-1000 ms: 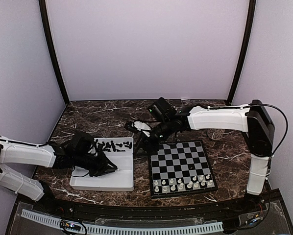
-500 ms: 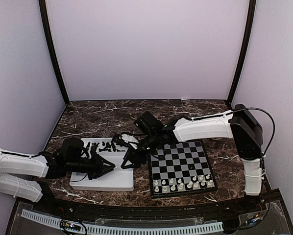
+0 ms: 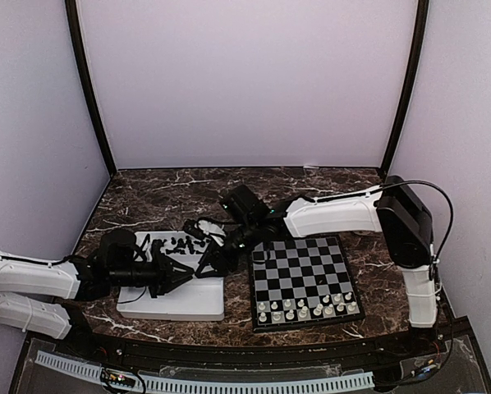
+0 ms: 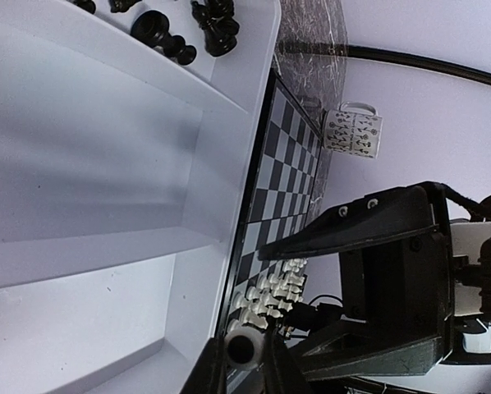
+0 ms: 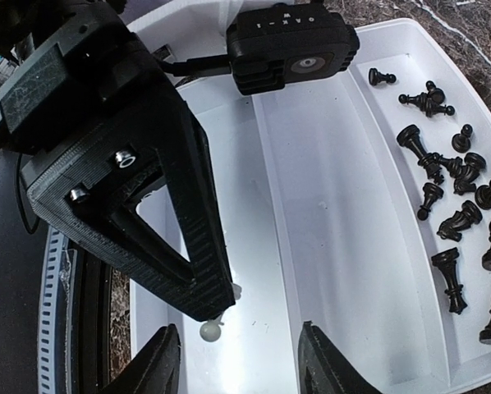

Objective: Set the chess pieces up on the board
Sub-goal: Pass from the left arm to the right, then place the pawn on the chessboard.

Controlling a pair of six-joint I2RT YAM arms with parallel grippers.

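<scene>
My left gripper [image 3: 187,276] hangs over the white tray [image 3: 188,304], shut on a small white pawn [image 4: 245,348]; the wrist view shows the pawn's round base between the fingers [image 4: 208,373]. The pawn's head [image 5: 210,329] pokes out under the left gripper's fingertip in the right wrist view. My right gripper [image 3: 206,264] faces it from the right, open, its jaws [image 5: 239,363] standing wide on either side of the pawn without touching it. The board [image 3: 301,271] lies right of the tray, with white pieces [image 3: 307,309] on its two near rows. Black pieces [image 5: 451,213] lie in the tray's far compartment.
A patterned white mug [image 4: 352,133] stands beyond the board's far side. The tray's near compartment [image 5: 311,189] holds only the two grippers above it. The dark marble table [image 3: 163,201] stretches behind to the lilac walls.
The right arm has shifted a little left over the tray, close to the left gripper. The left gripper has risen slightly, still holding the pawn.
</scene>
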